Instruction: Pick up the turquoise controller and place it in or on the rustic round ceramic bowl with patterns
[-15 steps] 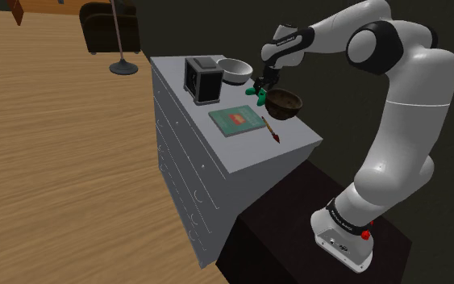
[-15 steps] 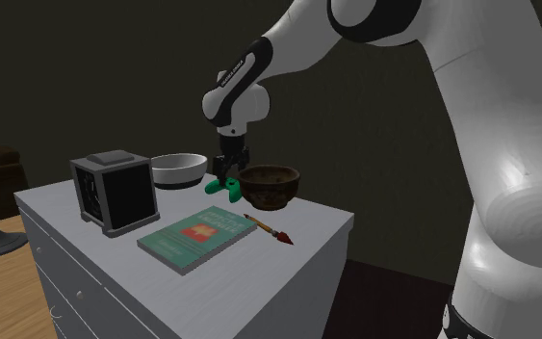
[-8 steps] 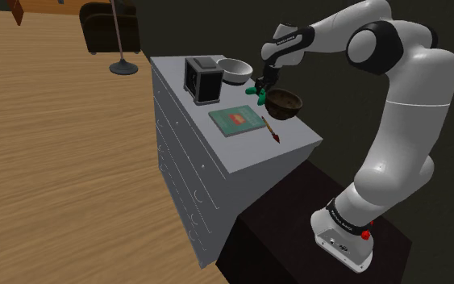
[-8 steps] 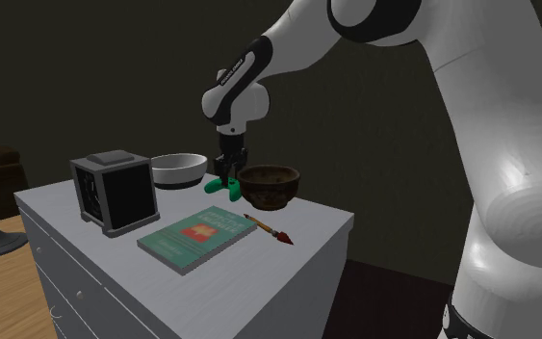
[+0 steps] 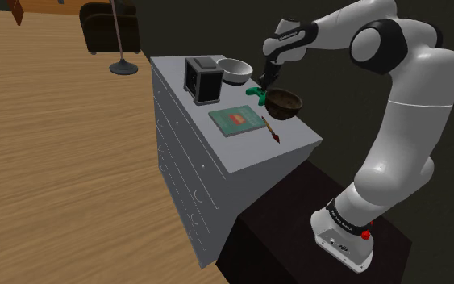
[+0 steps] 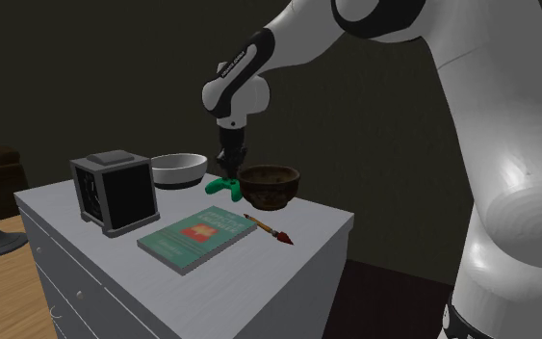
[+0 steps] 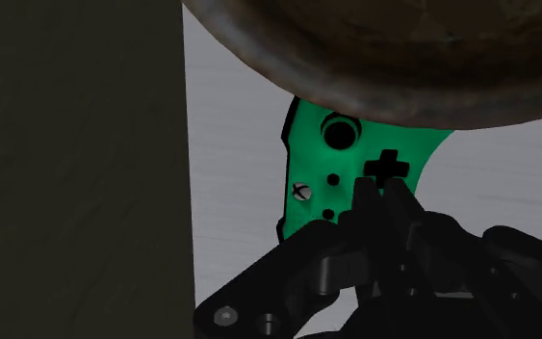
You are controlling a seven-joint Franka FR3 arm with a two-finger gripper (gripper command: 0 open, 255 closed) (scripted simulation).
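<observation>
The green controller [image 6: 222, 185] lies flat on the grey cabinet top [image 6: 115, 260], touching the near rim of the brown patterned bowl [image 6: 270, 183]. My gripper [image 6: 228, 169] hangs straight above the controller, pointing down, fingers shut together with nothing between them. In the wrist view the two black fingertips [image 7: 381, 195] meet in front of the controller [image 7: 326, 164], and the bowl's rim [image 7: 394, 48] overhangs the controller's far side. From the shoulder view the gripper [image 5: 260, 81] stands just over the controller [image 5: 255, 92], beside the bowl [image 5: 285, 102].
On the same top stand a white bowl [image 6: 178, 169], a black boxy appliance [image 6: 115, 190], a green book [image 6: 199, 235] and a red-tipped brush [image 6: 271, 229]. The top's edge runs close behind the controller. A floor lamp base [image 5: 123, 68] stands on the wooden floor.
The fingers have closed from wide open and the hand has risen a little. The controller lies where it was on the cabinet top.
</observation>
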